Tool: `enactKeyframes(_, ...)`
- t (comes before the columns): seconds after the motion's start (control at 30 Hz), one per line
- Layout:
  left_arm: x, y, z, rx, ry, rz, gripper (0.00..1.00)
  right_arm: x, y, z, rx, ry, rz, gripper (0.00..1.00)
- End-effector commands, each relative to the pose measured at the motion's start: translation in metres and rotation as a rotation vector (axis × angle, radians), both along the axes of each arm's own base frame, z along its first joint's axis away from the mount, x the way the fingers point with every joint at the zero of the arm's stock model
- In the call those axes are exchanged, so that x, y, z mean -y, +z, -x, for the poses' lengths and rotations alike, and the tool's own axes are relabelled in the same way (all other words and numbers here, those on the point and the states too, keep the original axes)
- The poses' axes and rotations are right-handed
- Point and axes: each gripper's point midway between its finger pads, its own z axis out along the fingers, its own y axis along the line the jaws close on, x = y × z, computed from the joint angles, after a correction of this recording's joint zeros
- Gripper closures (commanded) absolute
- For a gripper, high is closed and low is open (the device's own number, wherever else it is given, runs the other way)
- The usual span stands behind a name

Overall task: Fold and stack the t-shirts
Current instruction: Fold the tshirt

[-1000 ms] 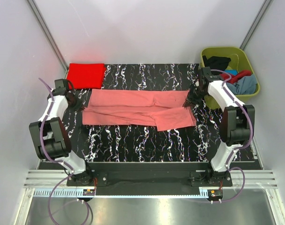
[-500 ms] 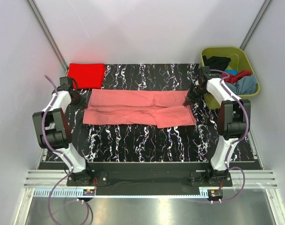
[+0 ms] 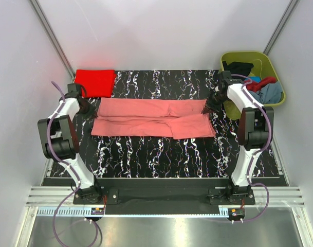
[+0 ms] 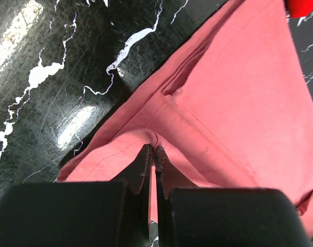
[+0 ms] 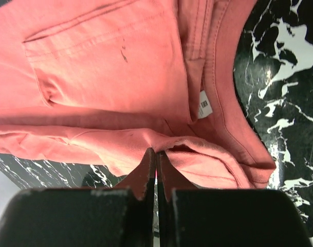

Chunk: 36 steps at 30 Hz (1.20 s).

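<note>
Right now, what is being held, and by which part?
The pink shirt: left fingers pinch its far left corner, right fingers its far right corner, near the collar.

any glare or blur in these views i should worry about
Left wrist view: bright glare patches on the glossy black table; the salmon t-shirt is sharp, the left hand a dark mass. Right wrist view: even light, the white label clear. Top view: the red t-shirt tints the side wall pink.
</note>
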Motion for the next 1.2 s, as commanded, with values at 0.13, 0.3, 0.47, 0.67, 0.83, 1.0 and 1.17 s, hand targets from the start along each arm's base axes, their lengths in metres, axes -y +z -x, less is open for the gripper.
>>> enactKeyframes(0.13, -0.009, 0.010, -0.025, 0.056, 0.007, -0.040, 1.00, 0.009, 0.005, -0.023, 0.051, -0.010, 0.025, 0.98)
enactKeyframes(0.3, -0.020, 0.012, -0.030, 0.045, -0.041, -0.124, 0.77, 0.009, 0.002, -0.034, 0.067, 0.004, 0.033, 0.85)
enactKeyframes(0.47, -0.027, 0.060, -0.015, 0.072, -0.132, -0.312, 0.59, 0.017, 0.033, -0.033, 0.115, -0.008, 0.080, 0.51)
enactKeyframes(0.67, 0.025, 0.071, 0.028, 0.166, -0.276, -0.197, 0.57, 0.010, 0.068, -0.006, 0.166, 0.030, 0.089, 0.38)
enactKeyframes(0.83, 0.092, 0.047, 0.048, 0.203, -0.396, -0.030, 0.60, -0.082, 0.066, 0.023, 0.182, 0.174, 0.005, 0.38)
enactKeyframes(1.0, 0.135, 0.024, 0.044, 0.170, -0.500, 0.065, 0.67, -0.157, 0.044, 0.041, 0.178, 0.253, -0.031, 0.70)
enactKeyframes(1.17, 0.141, -0.006, 0.043, 0.086, -0.505, 0.101, 0.72, -0.193, 0.019, 0.057, 0.178, 0.344, 0.030, 0.93)
